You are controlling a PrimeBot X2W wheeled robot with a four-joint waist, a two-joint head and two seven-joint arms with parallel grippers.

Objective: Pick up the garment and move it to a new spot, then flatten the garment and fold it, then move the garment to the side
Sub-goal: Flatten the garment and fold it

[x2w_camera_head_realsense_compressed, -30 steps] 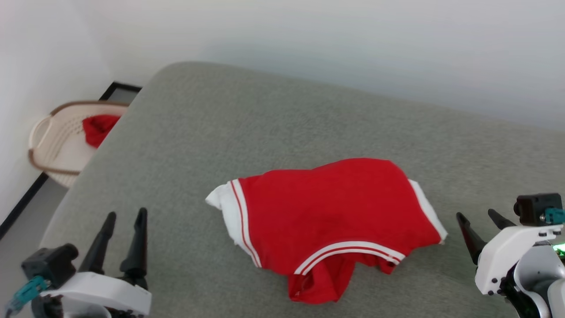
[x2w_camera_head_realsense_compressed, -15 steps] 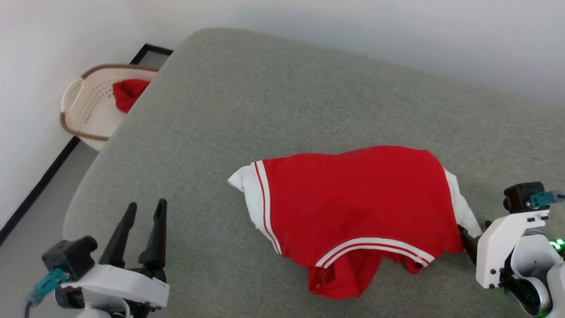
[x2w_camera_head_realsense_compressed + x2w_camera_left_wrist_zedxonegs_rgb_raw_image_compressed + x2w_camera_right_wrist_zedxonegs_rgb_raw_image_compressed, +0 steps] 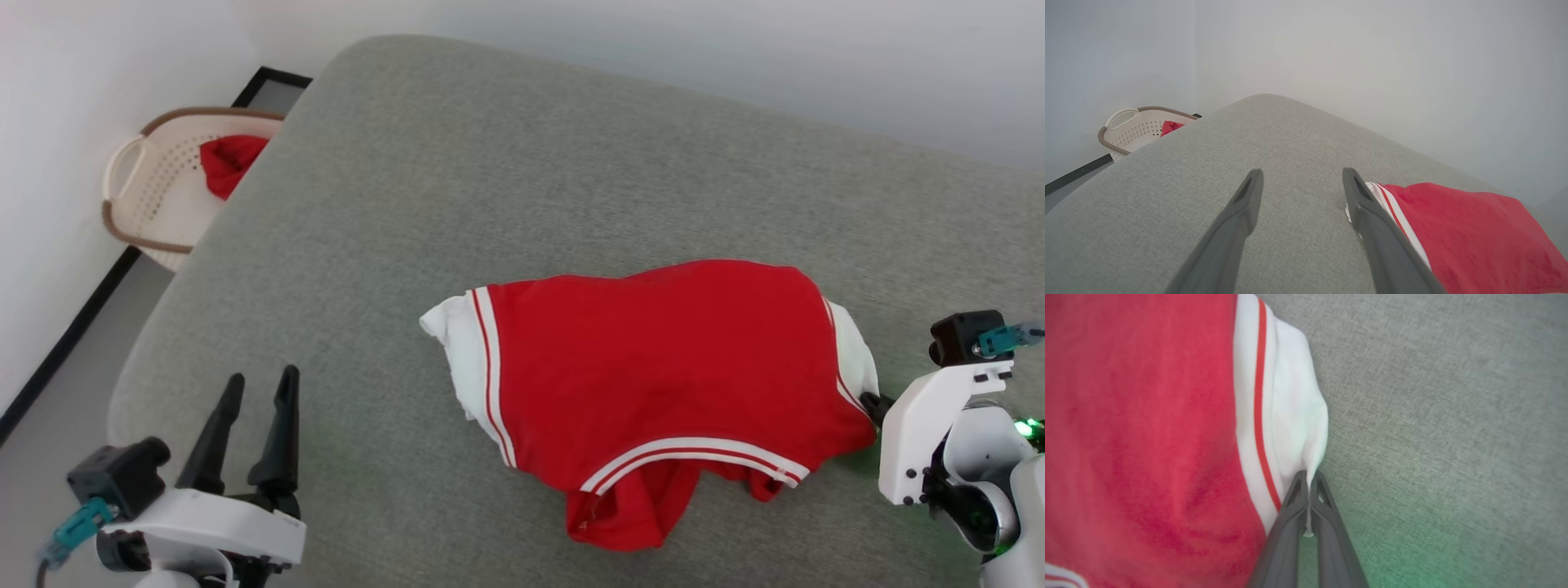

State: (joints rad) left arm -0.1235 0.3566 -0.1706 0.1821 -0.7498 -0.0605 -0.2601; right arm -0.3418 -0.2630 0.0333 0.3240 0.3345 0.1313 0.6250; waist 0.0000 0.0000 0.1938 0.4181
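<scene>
- A red shirt [image 3: 653, 384] with white sleeves lies crumpled on a grey padded surface [image 3: 490, 163], towards its near right part in the head view.
- The right gripper [image 3: 1309, 475] is pinched together on the edge of the white sleeve at the shirt's right side.
- The left gripper [image 3: 261, 374] has its fingers spread apart and holds nothing, left of the shirt and not touching it.
- A pale basket [image 3: 135, 188] with a red cloth [image 3: 229, 159] inside stands beyond the surface's far left edge.
</scene>
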